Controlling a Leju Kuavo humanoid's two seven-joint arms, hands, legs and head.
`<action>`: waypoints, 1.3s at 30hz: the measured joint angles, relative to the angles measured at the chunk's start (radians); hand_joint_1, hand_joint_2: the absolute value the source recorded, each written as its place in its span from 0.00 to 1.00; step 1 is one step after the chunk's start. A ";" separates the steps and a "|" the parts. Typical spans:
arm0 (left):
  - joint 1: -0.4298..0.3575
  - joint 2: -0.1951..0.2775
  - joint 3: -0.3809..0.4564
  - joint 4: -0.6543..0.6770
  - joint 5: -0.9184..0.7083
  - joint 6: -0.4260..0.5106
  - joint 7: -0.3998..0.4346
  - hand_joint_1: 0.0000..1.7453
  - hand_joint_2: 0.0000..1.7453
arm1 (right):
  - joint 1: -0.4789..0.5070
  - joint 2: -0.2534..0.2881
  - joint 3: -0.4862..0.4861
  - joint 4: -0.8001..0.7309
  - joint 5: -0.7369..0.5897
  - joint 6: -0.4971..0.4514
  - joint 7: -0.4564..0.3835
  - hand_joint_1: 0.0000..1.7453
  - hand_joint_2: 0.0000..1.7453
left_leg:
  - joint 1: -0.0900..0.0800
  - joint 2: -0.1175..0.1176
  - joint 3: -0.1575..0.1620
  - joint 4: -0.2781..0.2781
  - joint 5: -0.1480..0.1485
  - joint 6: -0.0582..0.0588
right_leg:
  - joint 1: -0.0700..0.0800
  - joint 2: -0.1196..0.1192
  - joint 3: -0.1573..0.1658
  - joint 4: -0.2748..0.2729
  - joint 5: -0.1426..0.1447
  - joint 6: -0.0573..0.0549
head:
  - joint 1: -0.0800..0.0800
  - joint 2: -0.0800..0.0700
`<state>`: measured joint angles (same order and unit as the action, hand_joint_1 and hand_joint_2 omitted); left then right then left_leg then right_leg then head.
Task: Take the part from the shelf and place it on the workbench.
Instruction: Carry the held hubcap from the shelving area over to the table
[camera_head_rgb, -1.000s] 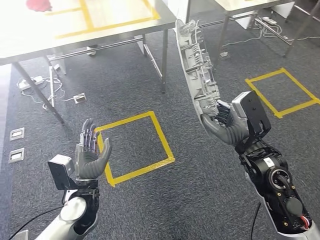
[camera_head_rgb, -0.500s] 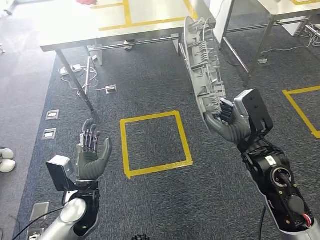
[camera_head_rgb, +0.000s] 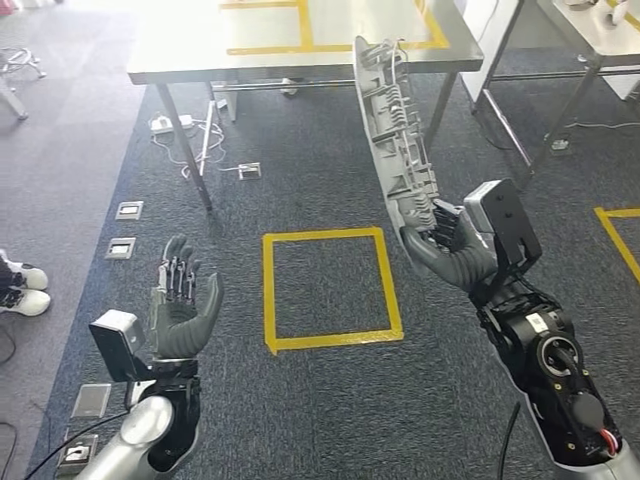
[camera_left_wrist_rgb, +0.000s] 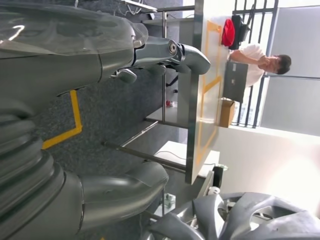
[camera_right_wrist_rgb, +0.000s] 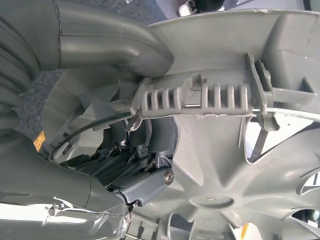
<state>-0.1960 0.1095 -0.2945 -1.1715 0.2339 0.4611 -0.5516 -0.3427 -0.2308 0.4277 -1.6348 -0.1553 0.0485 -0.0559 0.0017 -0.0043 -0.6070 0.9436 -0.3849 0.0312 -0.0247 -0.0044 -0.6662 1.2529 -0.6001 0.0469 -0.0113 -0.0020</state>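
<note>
The part is a grey plastic wheel cover (camera_head_rgb: 395, 140), held upright and edge-on in the head view, its ribbed back facing me. My right hand (camera_head_rgb: 445, 245) grips its lower rim, thumb on one face and fingers on the other; the right wrist view shows the fingers (camera_right_wrist_rgb: 147, 182) wrapped around the cover's rim. My left hand (camera_head_rgb: 180, 305) is raised at the lower left, palm up, fingers spread, holding nothing. The workbench (camera_head_rgb: 189, 55), a steel table with yellow tape lines, stands ahead at the top. An edge of the cover (camera_left_wrist_rgb: 241, 220) appears in the left wrist view.
A yellow tape square (camera_head_rgb: 332, 290) marks the dark carpet between my hands. Cables and a power strip (camera_head_rgb: 170, 125) lie under the bench beside its slanted legs (camera_head_rgb: 181, 145). Floor sockets (camera_head_rgb: 128, 210) sit at the left. A second table (camera_head_rgb: 596, 30) is at the far right. A person (camera_left_wrist_rgb: 260, 60) sits beyond the bench.
The whole scene has slid rightward in the picture, so the camera has turned; more of the workbench and left floor shows. Both hands keep their poses, the right still holding the cover.
</note>
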 joint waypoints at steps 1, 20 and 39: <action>0.000 -0.001 0.000 0.000 0.001 -0.001 0.000 0.00 1.00 | 0.001 0.000 0.000 0.000 0.000 0.000 0.000 1.00 1.00 | -0.002 -0.005 0.001 0.001 -0.002 0.001 | 0.000 0.001 -0.010 0.008 0.013 -0.001 | 0.005 0.000; -0.016 -0.009 0.000 0.000 0.030 -0.023 0.011 0.00 1.00 | 0.007 -0.003 -0.004 0.000 0.000 -0.009 0.002 1.00 1.00 | -0.006 -0.029 0.002 0.007 -0.008 -0.017 | 0.012 0.014 0.115 -0.289 0.151 -0.028 | 0.003 0.000; -0.044 -0.012 0.000 0.016 0.045 -0.059 0.000 0.00 1.00 | 0.015 -0.004 -0.006 -0.001 0.005 -0.025 0.000 1.00 1.00 | -0.008 -0.028 0.003 0.011 -0.016 -0.006 | 0.007 0.014 0.120 -0.299 0.150 -0.018 | -0.001 0.000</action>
<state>-0.2398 0.0980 -0.2950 -1.1556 0.2787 0.4022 -0.5512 -0.3277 -0.2343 0.4215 -1.6360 -0.1502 0.0233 -0.0557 -0.0066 -0.0321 -0.6044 0.9547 -0.4007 0.0256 -0.0178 0.0093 -0.5458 0.9537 -0.4502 0.0286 -0.0123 -0.0022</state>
